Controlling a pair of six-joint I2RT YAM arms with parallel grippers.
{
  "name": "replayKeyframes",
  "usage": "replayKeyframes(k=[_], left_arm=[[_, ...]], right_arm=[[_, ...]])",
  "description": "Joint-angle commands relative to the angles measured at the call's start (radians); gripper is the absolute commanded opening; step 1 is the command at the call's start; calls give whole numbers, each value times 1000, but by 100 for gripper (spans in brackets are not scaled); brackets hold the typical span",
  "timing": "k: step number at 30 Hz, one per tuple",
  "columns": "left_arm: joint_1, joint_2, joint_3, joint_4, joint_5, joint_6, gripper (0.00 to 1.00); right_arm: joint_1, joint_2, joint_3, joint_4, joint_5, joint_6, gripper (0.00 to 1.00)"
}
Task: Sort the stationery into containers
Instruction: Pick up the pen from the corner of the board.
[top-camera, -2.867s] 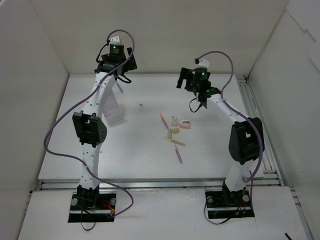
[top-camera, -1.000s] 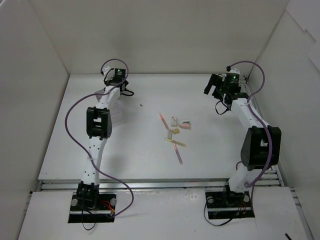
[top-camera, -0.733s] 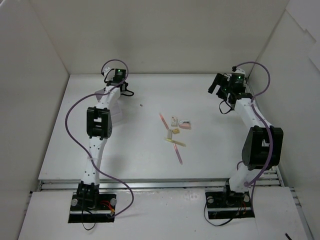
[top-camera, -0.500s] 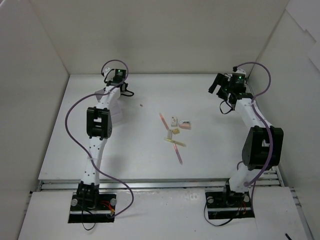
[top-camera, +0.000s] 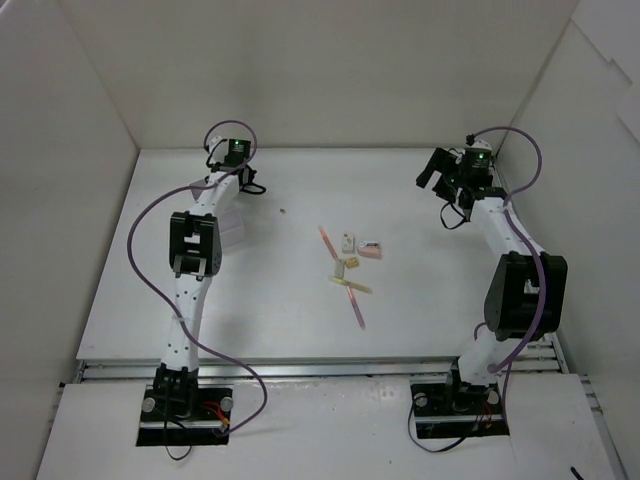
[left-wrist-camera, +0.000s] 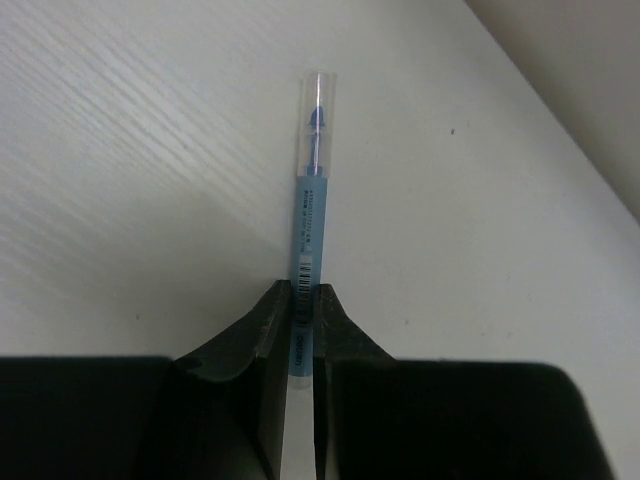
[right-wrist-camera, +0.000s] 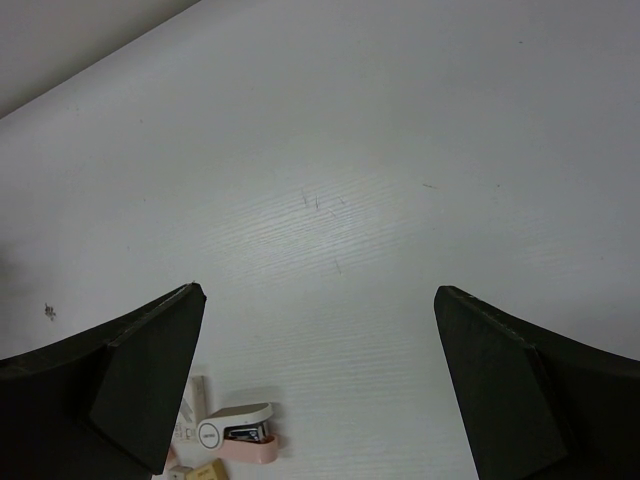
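My left gripper (left-wrist-camera: 300, 292) is shut on a blue pen (left-wrist-camera: 308, 215) that points away from it, low over the table at the back left (top-camera: 243, 182). Partly hidden behind the left arm stands the white container (top-camera: 235, 230). More stationery lies mid-table: a pink pen (top-camera: 327, 240), a white block (top-camera: 347, 241), a pink stapler (top-camera: 369, 250), a beige block (top-camera: 340, 267), a yellow stick (top-camera: 352, 284) and another pink pen (top-camera: 356, 306). My right gripper (right-wrist-camera: 318, 292) hangs open and empty at the back right (top-camera: 433, 170), with the stapler (right-wrist-camera: 240, 436) below its left finger.
White walls close in the table at the back and on both sides. A metal rail (top-camera: 520, 250) runs along the right edge. A small dark speck (top-camera: 281, 210) lies near the container.
The left gripper's jaws have shut on the blue pen. The right arm swung slightly right a second ago and has since held still.
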Motion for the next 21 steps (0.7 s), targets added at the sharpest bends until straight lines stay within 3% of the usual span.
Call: replayKeyframes(k=[1,4,5,10,15,19,21], left_arm=[[-40,-176,-90,102,78,175,0],[-130,-270,-159,187,-9,380,0],[-149,-292,-165,190,-60,411,0],[-172,-416,-242,225,-36,465,0],[-190,-650,-522,360,-25,499,0],[-215,-856,-833,523,-164,559,0],[-215,-961,-914,590,-227,591,0]], right_arm=[[-4,-67,-4,42,-38,12,98],[-5,-76,-12,52,-58,1,98],[-5,-81,-18,63,-60,0,98],[-4,-116,-54,95,-90,0,98],[4,-159,-96,152,-129,-20,98],[28,-170,-106,160,-130,-59,98],[44,-173,-106,155,-135,-71,98]])
